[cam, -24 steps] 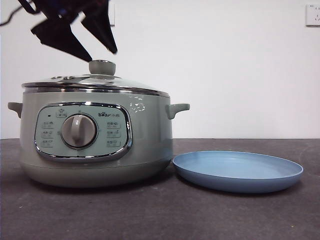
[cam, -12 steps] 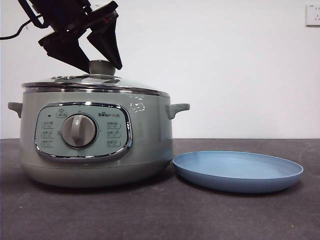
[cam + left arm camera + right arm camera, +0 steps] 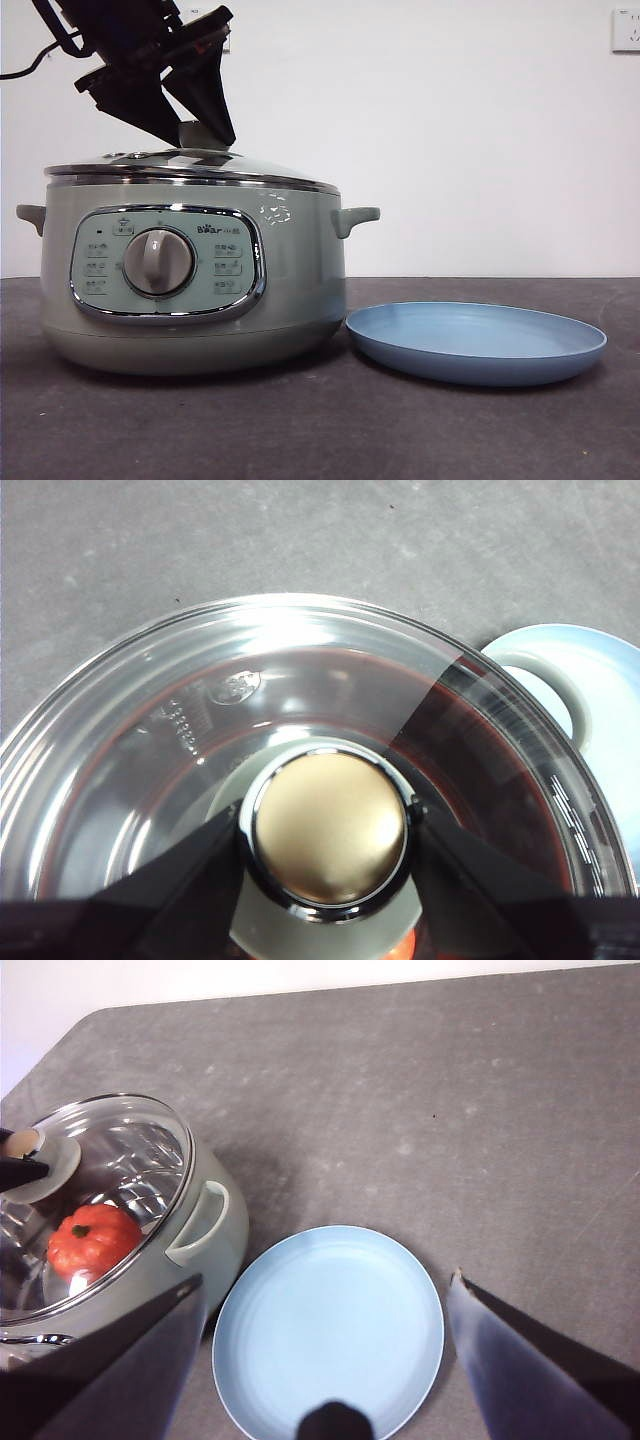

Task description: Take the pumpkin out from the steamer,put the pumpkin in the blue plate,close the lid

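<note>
The steamer (image 3: 300, 270) stands at the left with the glass lid (image 3: 260, 170) on it. My left gripper (image 3: 205, 135) is down over the lid, its jaws shut on either side of the lid's knob (image 3: 330, 825), touching its chrome ring. The pumpkin (image 3: 95, 1243) sits inside the steamer and shows through the glass in the right wrist view. The blue plate (image 3: 475, 340) lies empty on the table to the right of the steamer. My right gripper (image 3: 325, 1278) is open and empty, held high above the plate (image 3: 330, 1330).
The steamer's right side handle (image 3: 355, 217) reaches toward the plate's near rim. The dark grey table (image 3: 320, 430) runs in front of both. A wall socket (image 3: 626, 30) is at the back right.
My left gripper has come down from above the lid onto the knob and its jaws have closed in on it. The lid, steamer and plate have not moved.
</note>
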`<state>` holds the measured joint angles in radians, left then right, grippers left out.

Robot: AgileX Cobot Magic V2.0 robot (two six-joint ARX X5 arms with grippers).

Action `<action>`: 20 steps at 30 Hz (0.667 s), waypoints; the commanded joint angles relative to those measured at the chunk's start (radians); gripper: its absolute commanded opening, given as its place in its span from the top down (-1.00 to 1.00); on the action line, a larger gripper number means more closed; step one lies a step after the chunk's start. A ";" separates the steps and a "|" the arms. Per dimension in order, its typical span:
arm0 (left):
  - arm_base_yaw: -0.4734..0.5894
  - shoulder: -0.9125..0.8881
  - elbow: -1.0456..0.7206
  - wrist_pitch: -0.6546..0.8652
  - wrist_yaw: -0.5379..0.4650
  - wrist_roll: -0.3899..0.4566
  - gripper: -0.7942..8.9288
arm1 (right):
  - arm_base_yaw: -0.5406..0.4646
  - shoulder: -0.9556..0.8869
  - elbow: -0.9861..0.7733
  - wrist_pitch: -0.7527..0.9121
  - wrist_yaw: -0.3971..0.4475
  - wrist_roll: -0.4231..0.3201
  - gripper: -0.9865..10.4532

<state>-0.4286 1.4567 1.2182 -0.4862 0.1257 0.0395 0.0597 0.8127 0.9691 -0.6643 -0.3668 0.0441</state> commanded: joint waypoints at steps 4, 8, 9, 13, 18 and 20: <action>-0.003 0.003 -0.002 0.017 -0.026 0.039 0.85 | 0.002 0.001 0.003 -0.001 -0.001 0.000 0.12; -0.003 -0.015 -0.002 0.053 -0.045 0.036 0.85 | 0.002 0.002 0.003 -0.002 0.000 0.009 0.12; -0.003 -0.027 -0.002 0.058 -0.050 0.036 0.85 | 0.002 0.004 0.003 -0.002 0.000 0.018 0.12; -0.003 -0.076 0.000 0.080 -0.075 0.036 0.85 | 0.003 0.007 0.003 0.006 -0.003 0.037 0.12; -0.003 -0.172 0.000 0.079 -0.103 0.036 0.85 | 0.025 0.028 0.003 0.046 -0.051 0.046 0.12; -0.003 -0.218 0.000 0.077 -0.111 0.036 0.85 | 0.039 0.046 0.003 0.069 -0.098 0.047 0.13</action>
<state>-0.4313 1.2644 1.2110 -0.4545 0.0174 0.0639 0.0925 0.8513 0.9691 -0.6060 -0.4473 0.0795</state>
